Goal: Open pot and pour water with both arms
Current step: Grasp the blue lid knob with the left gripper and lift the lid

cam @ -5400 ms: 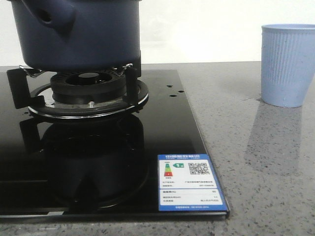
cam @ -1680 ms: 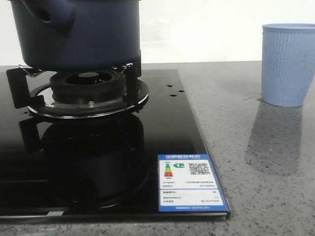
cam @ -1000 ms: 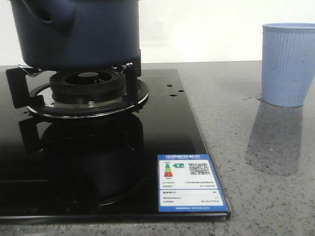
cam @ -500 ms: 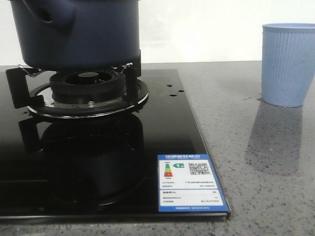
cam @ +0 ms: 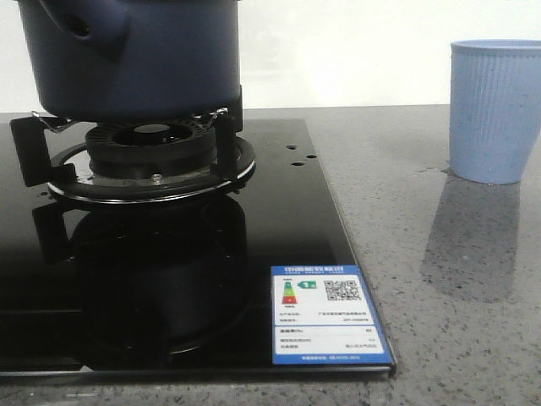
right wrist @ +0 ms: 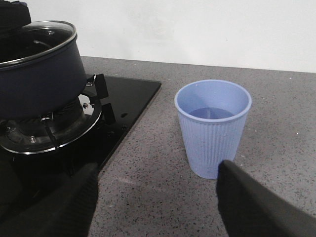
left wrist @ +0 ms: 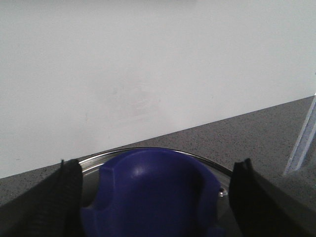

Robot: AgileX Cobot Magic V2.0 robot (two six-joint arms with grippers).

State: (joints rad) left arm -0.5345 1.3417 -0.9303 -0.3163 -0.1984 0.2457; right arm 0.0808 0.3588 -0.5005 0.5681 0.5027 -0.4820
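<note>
The pot (cam: 135, 55) is sitting on the burner grate (cam: 144, 161) of the black glass cooktop (cam: 287, 220), which is lying toward the left side of the grey surface (cam: 439, 321), and the light blue cup (cam: 496, 110) is standing well apart from it near the right edge, holding some water as the right wrist view shows. Across the last few seconds almost nothing is changing in the front view: pot, grate and cup are staying where they were, so the work is evidently going on above that view's top. There, the left gripper (left wrist: 155, 197) is spreading its fingers (left wrist: 66, 197) wide on either side of the lid's blue knob (left wrist: 148, 192), not yet closed on it, and the glass lid (right wrist: 42, 37) is still on. The right gripper (right wrist: 158, 207) is hovering near the cup with its fingers wide and holding nothing. Judging from this, the opening step is just about to begin and pouring is waiting on it.
</note>
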